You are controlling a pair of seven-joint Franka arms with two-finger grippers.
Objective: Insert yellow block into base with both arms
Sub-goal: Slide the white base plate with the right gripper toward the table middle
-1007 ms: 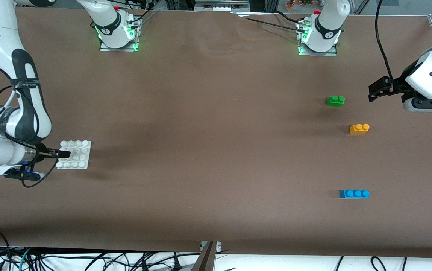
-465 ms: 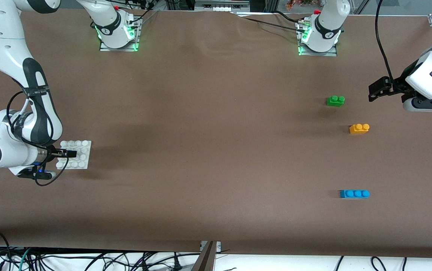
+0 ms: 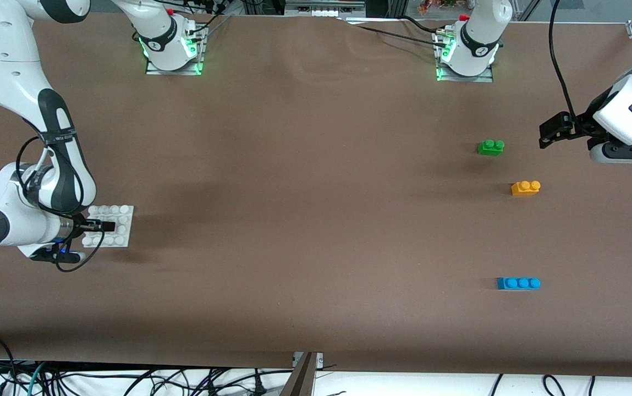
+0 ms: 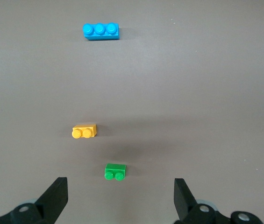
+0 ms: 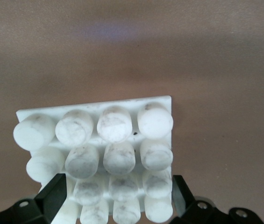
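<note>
Right gripper (image 3: 108, 225) fingers open astride base (image 3: 120, 212) edge, left gripper (image 3: 548, 132) open, aloft.

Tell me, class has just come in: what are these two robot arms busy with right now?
The right gripper is low over the white base, its open fingers straddling the plate. The left gripper waits open in the air near the green brick. The yellow block lies untouched on the table, with the blue brick nearer the front camera.

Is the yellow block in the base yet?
Not yet. The yellow block lies alone on the table near the left arm's end; the base sits at the right arm's end, its studs bare.
</note>
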